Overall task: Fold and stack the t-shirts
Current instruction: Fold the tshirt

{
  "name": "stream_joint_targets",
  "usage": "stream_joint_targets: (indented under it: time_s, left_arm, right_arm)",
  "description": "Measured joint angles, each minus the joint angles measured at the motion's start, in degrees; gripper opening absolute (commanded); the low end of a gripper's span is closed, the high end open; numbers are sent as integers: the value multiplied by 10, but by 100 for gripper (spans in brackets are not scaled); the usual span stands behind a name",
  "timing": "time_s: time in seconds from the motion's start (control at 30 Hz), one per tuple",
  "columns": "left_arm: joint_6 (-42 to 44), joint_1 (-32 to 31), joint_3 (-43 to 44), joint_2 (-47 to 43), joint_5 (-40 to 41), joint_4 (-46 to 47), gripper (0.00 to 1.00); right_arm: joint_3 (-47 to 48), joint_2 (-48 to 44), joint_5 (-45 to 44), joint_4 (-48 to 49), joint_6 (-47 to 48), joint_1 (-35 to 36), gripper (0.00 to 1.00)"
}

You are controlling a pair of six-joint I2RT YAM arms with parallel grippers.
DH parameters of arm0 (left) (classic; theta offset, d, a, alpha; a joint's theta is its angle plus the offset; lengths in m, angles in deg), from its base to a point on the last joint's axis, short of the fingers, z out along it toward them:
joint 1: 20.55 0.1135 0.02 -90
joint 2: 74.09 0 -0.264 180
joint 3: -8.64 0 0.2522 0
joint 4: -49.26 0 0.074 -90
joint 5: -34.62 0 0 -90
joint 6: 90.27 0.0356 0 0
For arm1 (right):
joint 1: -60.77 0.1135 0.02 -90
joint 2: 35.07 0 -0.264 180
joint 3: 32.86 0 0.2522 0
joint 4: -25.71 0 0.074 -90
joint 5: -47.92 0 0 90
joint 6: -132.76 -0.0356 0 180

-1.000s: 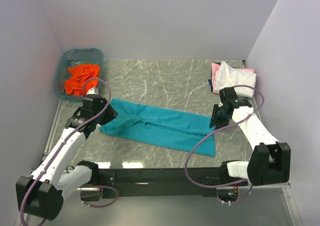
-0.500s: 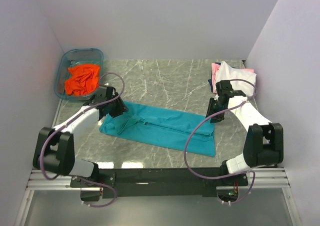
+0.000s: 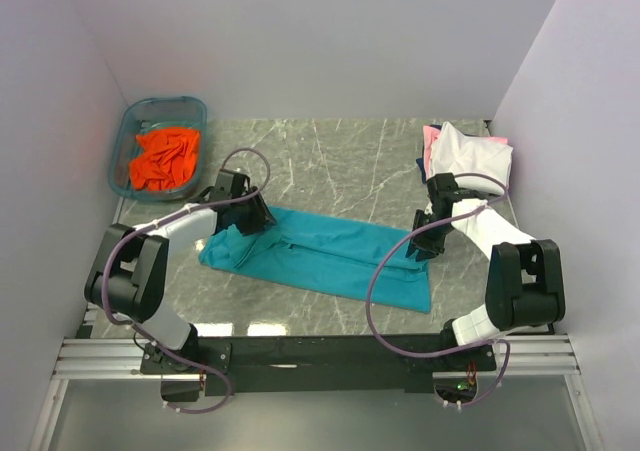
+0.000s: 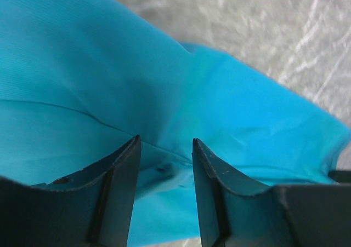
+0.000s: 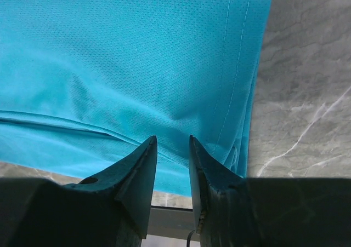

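The teal t-shirt (image 3: 320, 256) lies folded into a long band across the middle of the table. My left gripper (image 3: 258, 218) is low over its far left end, with the jaws open over teal cloth (image 4: 137, 66). My right gripper (image 3: 418, 248) is low over its right end, near the hem, with the jaws a little apart over the cloth (image 5: 137, 55). The orange t-shirt (image 3: 165, 159) lies crumpled in the tub. The white t-shirt (image 3: 468, 153) lies on top of the pink one (image 3: 432, 132) and the dark blue one (image 3: 421, 168) at the back right.
A translucent blue tub (image 3: 124, 141) stands at the back left corner. The marble table (image 3: 330, 161) is walled on the left, back and right. A black rail (image 3: 330, 349) runs along the near edge. Purple cables loop from both arms.
Both arms have stretched out and come down onto the teal shirt. The left gripper moved right to its left end. The right gripper moved down to its right end.
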Motion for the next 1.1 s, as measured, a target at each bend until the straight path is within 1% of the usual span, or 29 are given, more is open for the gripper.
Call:
stream_joint_targets:
  time_s: [0.17, 0.4, 0.63, 0.93, 1.1]
  left_arm:
    - [0, -19, -1, -1, -18, -1, 48]
    - [6, -23, -18, -25, -49, -10, 48]
    - [31, -23, -17, -24, -123, -14, 48]
    - [68, -24, -10, 11, -237, -28, 48]
    - [72, -25, -7, 7, -266, -35, 49]
  right_arm:
    - [-2, -1, 1, 1, -6, 2, 36]
    - [-2, -1, 4, 1, -10, 9, 36]
    - [-2, -1, 4, 1, -11, 21, 36]
    - [-2, -1, 2, 1, -12, 25, 35]
    - [-1, -1, -3, -2, -11, 25, 35]
